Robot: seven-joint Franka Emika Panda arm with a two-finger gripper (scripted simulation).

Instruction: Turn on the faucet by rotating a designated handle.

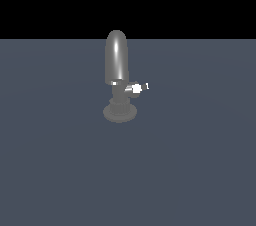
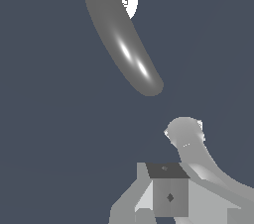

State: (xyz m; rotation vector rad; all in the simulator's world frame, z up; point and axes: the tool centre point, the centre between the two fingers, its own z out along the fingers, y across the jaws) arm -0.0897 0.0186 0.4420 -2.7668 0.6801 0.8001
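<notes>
Pale grey blocky fingers (image 2: 163, 198) with a darker square pad face and a rounded light-grey link behind.

Shiny grey faucet (image 1: 116, 60), silver-white handle (image 1: 141, 87), plain slate-blue floor (image 1: 200, 160)

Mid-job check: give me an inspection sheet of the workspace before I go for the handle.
Surface: flat blue-grey floor, evenly lit.
Faucet: grey shiny metal fixture with tall arched spout, ribbed neck, round flared base; upright.
Handle: small thin silver-white lever projecting toward the exterior view's right from a short knob; nothing touching it.
Clutter: nothing seen.
Gripper: absent from the exterior view; the wrist view shows grey gripper parts apart from the faucet, open or shut unclear.
Cables: nothing seen.
Surroundings: black background beyond the floor.
</notes>
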